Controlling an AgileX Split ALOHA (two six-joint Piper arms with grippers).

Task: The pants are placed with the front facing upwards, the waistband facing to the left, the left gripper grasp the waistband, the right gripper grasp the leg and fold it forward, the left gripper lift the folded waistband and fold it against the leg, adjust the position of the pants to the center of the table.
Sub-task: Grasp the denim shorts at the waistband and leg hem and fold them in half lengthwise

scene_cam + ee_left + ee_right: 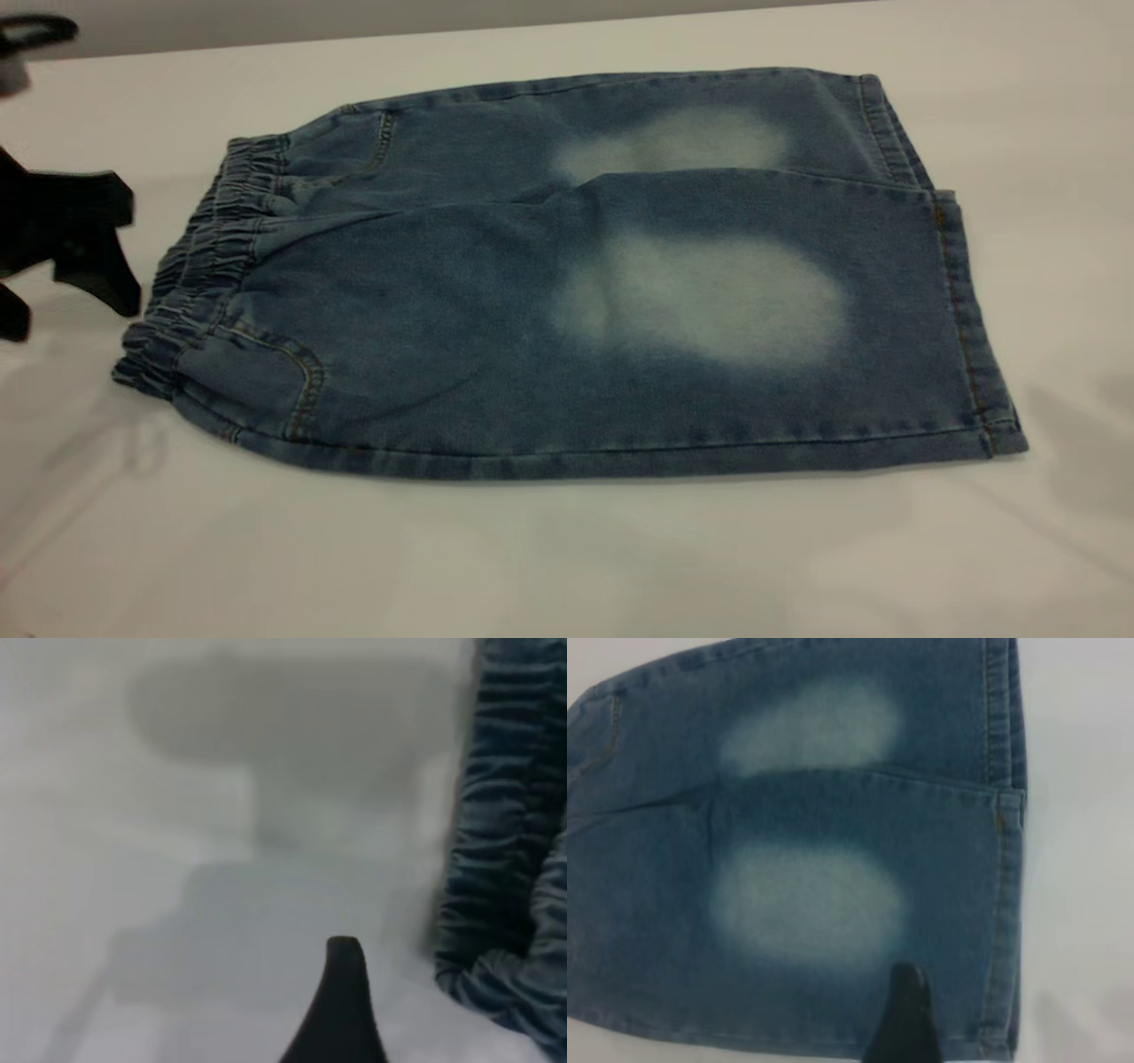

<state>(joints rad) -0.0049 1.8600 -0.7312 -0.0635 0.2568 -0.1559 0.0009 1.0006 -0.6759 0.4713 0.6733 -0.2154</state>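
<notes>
Denim pants (567, 292) lie flat, front up, on the white desk (567, 558), waistband (199, 275) toward the left gripper (66, 239), which hovers just beside it with fingers spread and holding nothing. Over the leg end, the right gripper (908, 1014) shows one fingertip; its grip cannot be told.

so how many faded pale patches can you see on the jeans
2. One faded patch is on the far leg of the pants; the larger patch is on the near leg. Any on the underside would be hidden.
</notes>
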